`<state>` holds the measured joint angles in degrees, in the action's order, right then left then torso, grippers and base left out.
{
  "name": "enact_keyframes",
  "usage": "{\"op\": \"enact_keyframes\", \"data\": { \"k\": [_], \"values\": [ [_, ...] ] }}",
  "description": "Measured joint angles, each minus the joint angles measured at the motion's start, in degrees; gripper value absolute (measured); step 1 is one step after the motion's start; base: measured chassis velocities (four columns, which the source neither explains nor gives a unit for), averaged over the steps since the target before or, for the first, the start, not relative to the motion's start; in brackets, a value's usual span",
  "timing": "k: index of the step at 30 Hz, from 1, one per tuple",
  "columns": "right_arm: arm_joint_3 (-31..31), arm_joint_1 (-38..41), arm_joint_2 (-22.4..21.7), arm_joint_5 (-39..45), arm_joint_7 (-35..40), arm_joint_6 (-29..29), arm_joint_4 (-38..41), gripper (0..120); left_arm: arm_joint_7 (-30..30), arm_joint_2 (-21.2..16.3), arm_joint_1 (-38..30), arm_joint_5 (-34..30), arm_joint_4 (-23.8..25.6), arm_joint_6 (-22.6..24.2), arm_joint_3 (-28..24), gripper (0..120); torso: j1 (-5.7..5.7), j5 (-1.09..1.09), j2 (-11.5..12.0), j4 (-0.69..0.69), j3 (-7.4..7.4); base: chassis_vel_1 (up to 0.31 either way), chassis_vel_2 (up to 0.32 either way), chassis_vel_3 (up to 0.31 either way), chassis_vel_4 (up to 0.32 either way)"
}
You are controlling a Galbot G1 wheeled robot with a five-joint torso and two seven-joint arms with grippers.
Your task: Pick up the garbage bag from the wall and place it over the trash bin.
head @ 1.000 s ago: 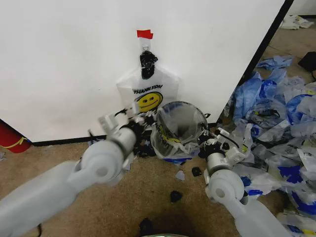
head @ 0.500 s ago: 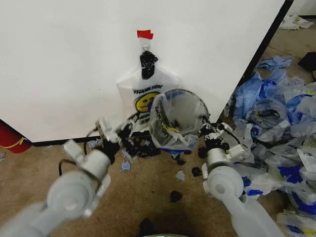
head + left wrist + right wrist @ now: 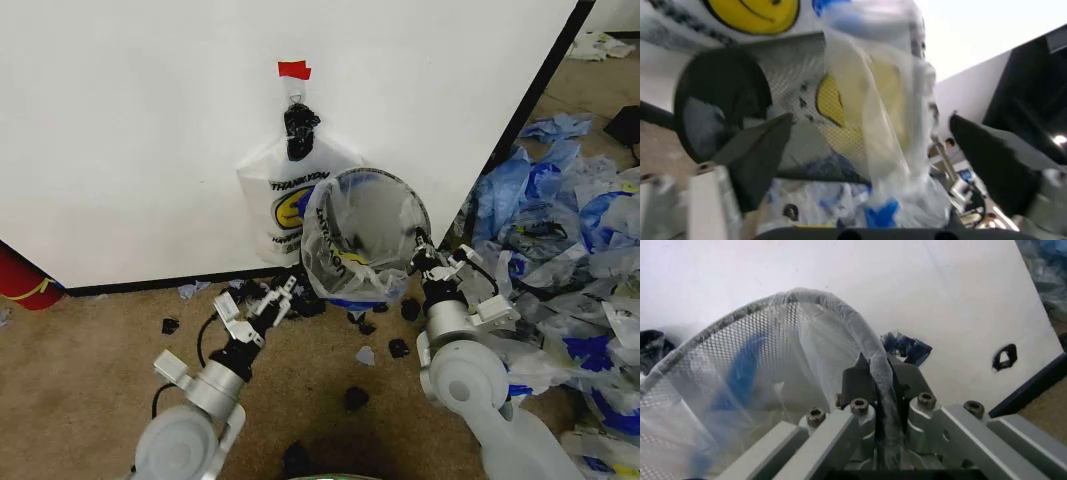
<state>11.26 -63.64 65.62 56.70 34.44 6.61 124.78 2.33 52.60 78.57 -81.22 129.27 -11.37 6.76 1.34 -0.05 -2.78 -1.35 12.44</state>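
While the bin (image 3: 372, 240) was tipped on its side in front of the wall (image 3: 150, 120), its round mouth faced the robot and the bag (image 3: 340, 265) was drawn over it, lining the mesh inside and bunching below the lower rim. Yellow print, dark lettering and blue patches showed through the thin plastic.

At the bin's right edge the right hand (image 3: 420, 262) was clamped on the rim. From the right wrist, its 2 fingers (image 3: 857, 385) were closed on the wrapped rim wire, gripping bag and bin (image 3: 747, 370) together, with the film (image 3: 807, 390) stretched across the mesh.

Lower and to the left, the left hand (image 3: 268, 300) was over the carpet (image 3: 80, 330), near the bin but apart from it. Its fingers were spread and held nothing. From the left wrist, the 2 dark fingertips (image 3: 760, 150) stood wide apart, with the bag (image 3: 873, 125) and the bin's dark base (image 3: 720, 100) beyond them.

Behind the bin, a whiter smiley bag (image 3: 285, 195) hung on the wall from a hook under a strip of red tape (image 3: 293, 69). Black scraps (image 3: 357, 397) lay on the carpet, and a heap of clear-and-blue bags (image 3: 570, 270) lay to the right.
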Motion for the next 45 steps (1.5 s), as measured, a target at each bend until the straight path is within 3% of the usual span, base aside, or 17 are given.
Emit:
{"op": "enact_keyframes", "data": {
  "k": [9, 19, 23, 30, 38, 40, 43, 45],
  "values": [
    [-0.94, 0.9, 0.55, 0.11, -0.11, -0.2, -0.81, 1, 0.47, 3.81, -0.31, 1.06, -0.95, 1.42, -1.81, 100, 0.0, -0.02, 0.0, 0.0, 0.0, 0.0, 0.0, 0.0, 0.0],
    [-1.61, 0.87, 1.06, -0.32, -0.48, -0.44, -1.54, 1, -0.34, 5.23, -2.87, 0.76, -2.47, 1.59, -4.23, 97, 0.0, 0.0, 0.0, 0.0, 0.01, 0.0, 0.0, 0.0, 0.0],
    [-1.62, 0.89, 1.08, -0.32, -0.48, -0.47, -1.59, 1, -0.71, 5.65, -3.31, 0.69, -3.03, 1.23, -4.73, 87, 0.01, -0.01, 0.0, 0.0, 0.01, 0.0, 0.0, 0.0, 0.0],
    [-1.83, 0.99, 1.34, -0.3, -0.51, -0.73, -1.59, 1, -1.28, 6.45, -3.1, 0.59, -3.45, 0.88, -4.84, 56, 0.0, 0.0, 0.0, 0.0, 0.01, 0.0, 0.0, 0.0, 0.0],
    [-1.96, 0.79, 1.55, -0.26, -0.51, -0.79, -1.58, 1, -1.46, 7.28, -2.61, 0.9, -3.37, 0.87, -4.91, 33, 0.0, -0.01, 0.0, 0.0, 0.01, 0.0, 0.0, 0.0, 0.0],
    [-1.92, 0.59, 1.55, -0.18, -0.45, -0.9, -1.27, 1, -1.58, 7.53, -2.22, 1.13, -2.99, 0.88, -4.89, 16, 0.0, -0.01, 0.0, 0.0, 0.01, 0.0, 0.0, 0.0, 0.0],
    [-1.92, 0.51, 1.54, 0.22, -0.43, -0.97, -0.83, 1, -1.9, 7.96, -2.1, 1.46, -2.95, 0.87, -4.87, 3, 0.01, -0.01, 0.0, 0.0, 0.01, 0.0, 0.0, 0.0, 0.0],
    [-1.92, 0.49, 1.55, 0.39, -0.43, -0.99, -0.64, 1, -1.99, 8.11, -2.05, 1.6, -2.96, 0.85, -4.87, 0, 0.01, -0.01, 0.0, 0.0, 0.01, 0.0, 0.0, 0.0, 0.0]
  ]
}}
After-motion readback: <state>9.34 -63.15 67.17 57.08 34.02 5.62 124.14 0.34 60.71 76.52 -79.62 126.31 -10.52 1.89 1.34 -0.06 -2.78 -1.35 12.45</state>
